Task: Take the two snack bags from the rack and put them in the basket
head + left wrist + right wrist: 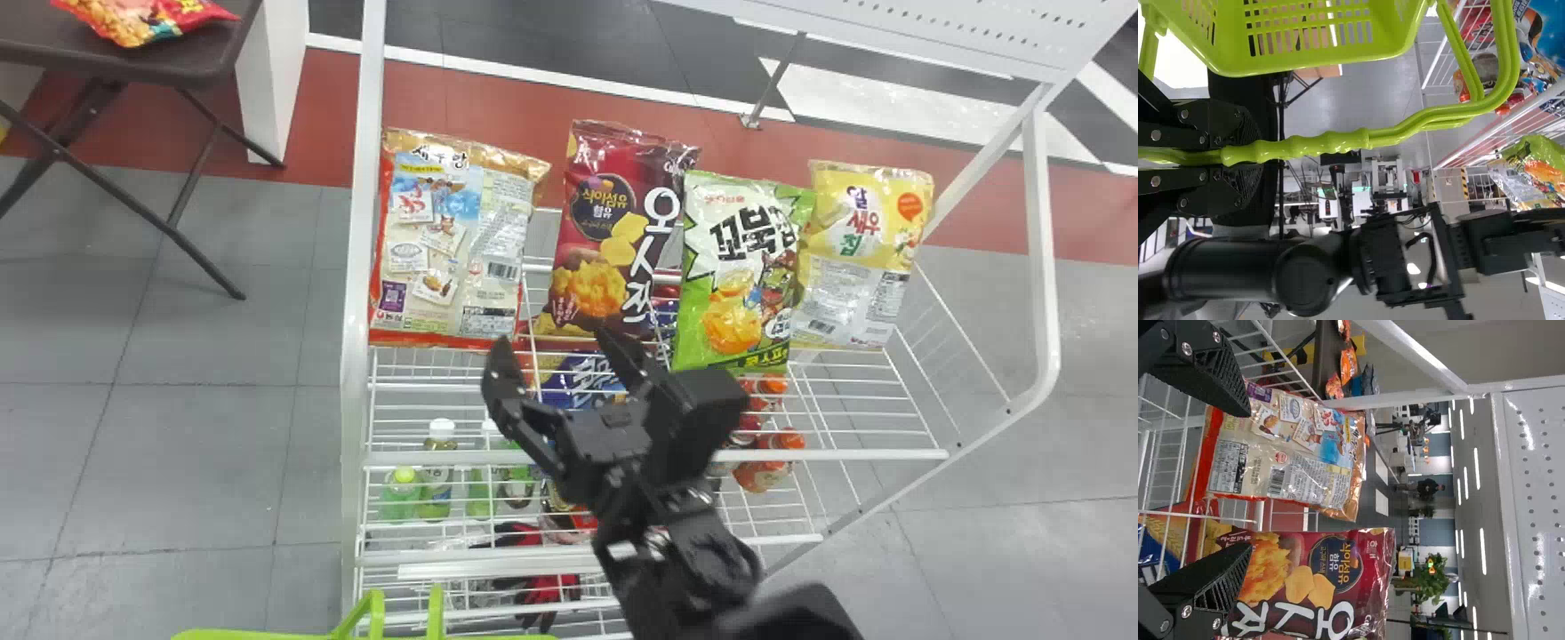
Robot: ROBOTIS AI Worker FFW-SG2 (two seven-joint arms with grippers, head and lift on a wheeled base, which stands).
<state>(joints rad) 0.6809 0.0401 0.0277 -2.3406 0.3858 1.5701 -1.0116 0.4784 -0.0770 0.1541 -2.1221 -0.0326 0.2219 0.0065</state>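
- Weighing up the grip first: my right end effector (pixel 556 342) stands wide open with nothing in it, roughly before the neighbouring edges of the maroon bag (pixel 582 258) and the beige-and-red bag, both standing in the rack (pixel 354 311).
- My left end effector (pixel 1251 155) is closed round the handle (pixel 1331 142) of the basket (pixel 1385 43).
- The green bag (pixel 742 267) and the yellow bag (pixel 853 249) stand in the same row; which two are meant I cannot tell.
- Any of them should be light, soft and puffed with air. The glossy film could slide out of a loose pinch.
- I would centre on one bag and squeeze its sides at mid-height, where the body is full.
- Chips crush easily, so I would stop once the film dimples and holds.
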